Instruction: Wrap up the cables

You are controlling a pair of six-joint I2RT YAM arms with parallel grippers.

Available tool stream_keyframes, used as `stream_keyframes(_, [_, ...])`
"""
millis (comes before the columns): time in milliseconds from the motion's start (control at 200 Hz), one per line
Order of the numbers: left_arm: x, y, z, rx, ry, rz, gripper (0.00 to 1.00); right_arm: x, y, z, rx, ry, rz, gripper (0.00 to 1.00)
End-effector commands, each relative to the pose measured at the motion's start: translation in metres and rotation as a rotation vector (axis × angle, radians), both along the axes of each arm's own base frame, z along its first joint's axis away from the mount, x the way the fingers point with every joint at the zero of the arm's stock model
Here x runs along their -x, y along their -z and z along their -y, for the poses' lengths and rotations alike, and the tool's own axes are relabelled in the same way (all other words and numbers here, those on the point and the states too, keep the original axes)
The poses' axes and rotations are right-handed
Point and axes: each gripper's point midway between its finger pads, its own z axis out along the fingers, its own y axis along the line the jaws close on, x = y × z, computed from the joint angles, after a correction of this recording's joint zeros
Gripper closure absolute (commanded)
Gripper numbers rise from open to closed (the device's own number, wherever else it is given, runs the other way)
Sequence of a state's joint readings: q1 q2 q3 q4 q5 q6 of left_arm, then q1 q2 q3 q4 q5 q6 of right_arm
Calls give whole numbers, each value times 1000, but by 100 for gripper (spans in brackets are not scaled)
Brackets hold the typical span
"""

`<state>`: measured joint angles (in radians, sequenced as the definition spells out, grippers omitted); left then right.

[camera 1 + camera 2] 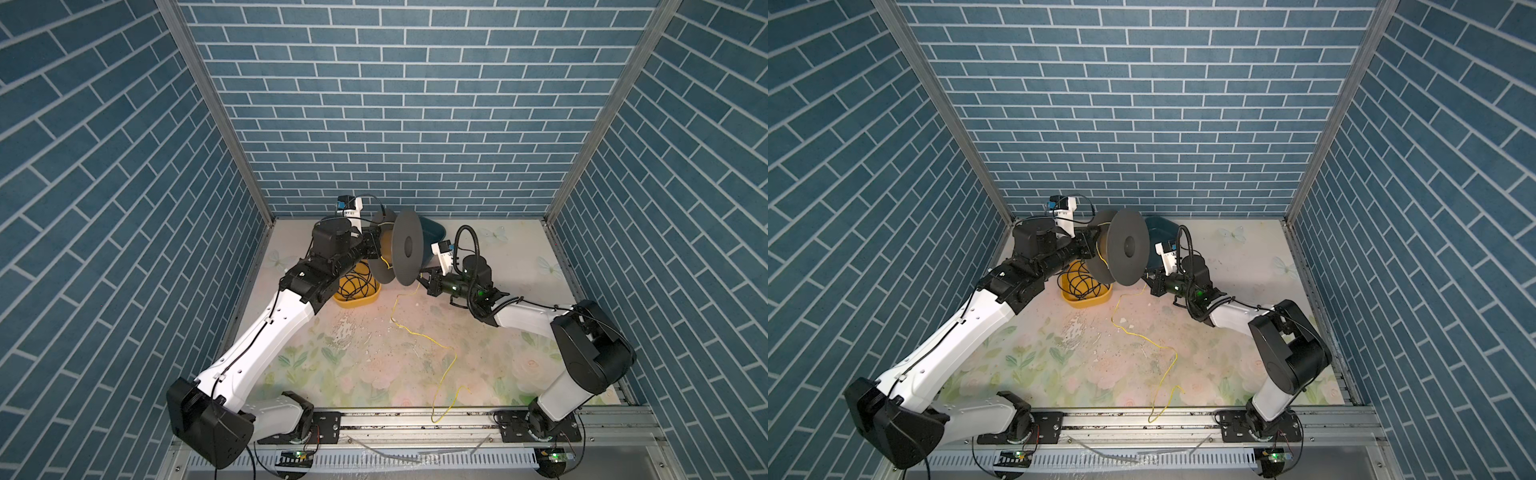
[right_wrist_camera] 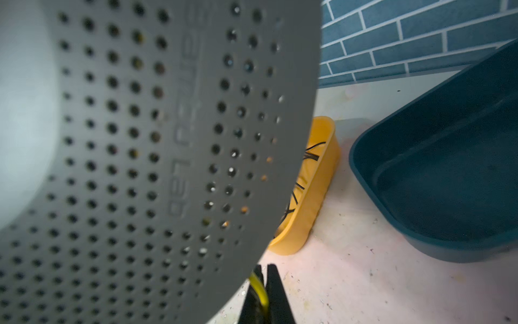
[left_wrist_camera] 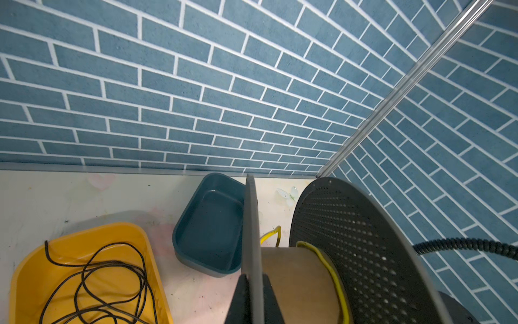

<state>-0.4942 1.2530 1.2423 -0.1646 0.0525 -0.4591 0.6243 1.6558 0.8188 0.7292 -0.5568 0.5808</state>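
Our left arm stretches toward the back wall [image 1: 395, 124], its gripper [image 3: 253, 280] clamped on one flange of the spool [image 1: 408, 248], which is held on edge above the yellow tray [image 1: 353, 303]. Our right arm bends in low, its gripper [image 2: 265, 269] pinching the cable [image 2: 258, 289] just under the other flange. The spool hangs close to the blue tray [image 1: 434, 230], the mat [image 1: 374, 374] ahead lies open, and the cable runs from the core in loose kinks, back to front, to the rail [image 1: 395, 422].
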Motion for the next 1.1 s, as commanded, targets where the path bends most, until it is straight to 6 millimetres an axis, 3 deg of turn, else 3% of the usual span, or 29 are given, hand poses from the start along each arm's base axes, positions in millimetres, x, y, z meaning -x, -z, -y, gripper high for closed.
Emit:
stream_keyframes(0, [-1,-58,-11,119,-53,182,100,17,-7,-11,-52,-84,-14,100])
stream_keyframes(155, [4,-58,-20,88,-78,188,100,8,6,6,75,14,-21,99])
stream_keyframes(405, [13,-63,-31,84,-111,188,100,9,4,32,271,92,7,60])
stream_keyframes(565, [16,-64,-40,71,-149,176,100,14,3,55,380,147,22,46])
stream_keyframes(845, [20,-53,-49,54,-188,126,100,38,-21,92,486,185,123,29])
stream_keyframes(1095, [18,-41,-45,39,-194,96,100,69,-48,100,523,104,227,24])
